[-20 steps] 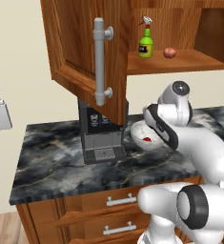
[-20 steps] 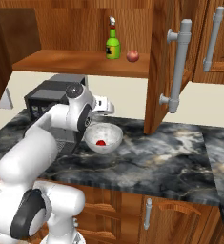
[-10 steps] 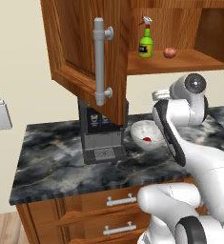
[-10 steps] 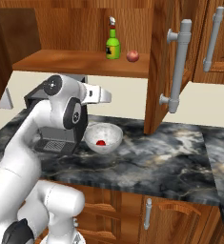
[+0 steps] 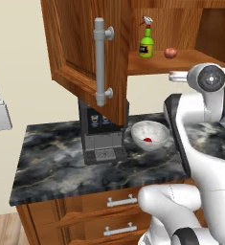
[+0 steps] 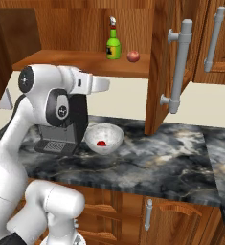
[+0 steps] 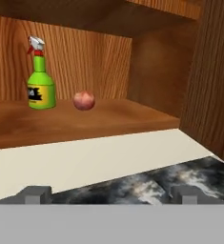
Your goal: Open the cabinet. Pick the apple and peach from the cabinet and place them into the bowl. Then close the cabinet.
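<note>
The cabinet point(image 5: 80, 52) stands open, both doors point(image 6: 163, 62) swung out. On its shelf a pinkish peach point(image 7: 84, 100) point(image 5: 170, 52) point(image 6: 133, 56) sits just beside a green spray bottle. The white bowl point(image 5: 150, 135) point(image 6: 103, 139) rests on the counter next to the coffee machine, with the red apple point(image 5: 147, 139) point(image 6: 101, 143) inside it. My gripper point(image 7: 111, 195) point(image 6: 104, 85) point(image 5: 178, 75) hangs open and empty in the air, a little below shelf height and in front of the shelf, facing the peach from a distance.
A green spray bottle point(image 7: 40, 86) stands on the shelf left of the peach. A black coffee machine point(image 5: 102, 136) sits under the left door. The dark marble counter point(image 6: 157, 167) has lower drawers point(image 5: 121, 201) beneath. A second closed cabinet door point(image 6: 214, 38) is at the right.
The arm has lifted from just over the bowl up to near shelf height, turning the hand toward the cabinet. The apple stays in the bowl.
</note>
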Motion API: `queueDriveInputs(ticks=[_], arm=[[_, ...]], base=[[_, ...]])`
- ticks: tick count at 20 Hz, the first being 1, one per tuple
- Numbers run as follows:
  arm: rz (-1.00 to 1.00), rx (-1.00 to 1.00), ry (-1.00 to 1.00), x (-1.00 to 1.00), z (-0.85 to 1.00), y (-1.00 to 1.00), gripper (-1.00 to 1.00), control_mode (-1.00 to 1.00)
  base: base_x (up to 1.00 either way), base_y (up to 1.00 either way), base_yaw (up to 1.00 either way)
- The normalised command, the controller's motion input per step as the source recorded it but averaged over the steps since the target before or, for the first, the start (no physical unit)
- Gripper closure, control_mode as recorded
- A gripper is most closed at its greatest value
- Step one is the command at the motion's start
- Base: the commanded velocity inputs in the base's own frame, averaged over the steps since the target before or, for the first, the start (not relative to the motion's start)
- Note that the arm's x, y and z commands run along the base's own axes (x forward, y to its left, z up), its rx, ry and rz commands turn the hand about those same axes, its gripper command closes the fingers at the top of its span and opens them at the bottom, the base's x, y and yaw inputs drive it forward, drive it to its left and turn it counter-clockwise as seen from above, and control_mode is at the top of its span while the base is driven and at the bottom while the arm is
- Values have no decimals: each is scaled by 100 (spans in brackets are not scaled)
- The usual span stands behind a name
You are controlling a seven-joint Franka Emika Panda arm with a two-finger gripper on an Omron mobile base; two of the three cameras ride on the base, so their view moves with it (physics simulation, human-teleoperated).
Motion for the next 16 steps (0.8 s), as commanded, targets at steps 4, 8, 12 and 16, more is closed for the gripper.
queueDriveInputs(ticks=[4, 8, 12, 16], arm=[[-7, 3, -16, -28, 99, -33, -100, -100], [4, 11, -3, -2, 68, -30, -100, -100], [18, 15, 8, 4, 25, -23, -100, -100], [17, 13, 10, 11, 6, -14, -100, -100]], base=[[0, 0, 0], [0, 0, 0], [0, 0, 0], [0, 0, 0]])
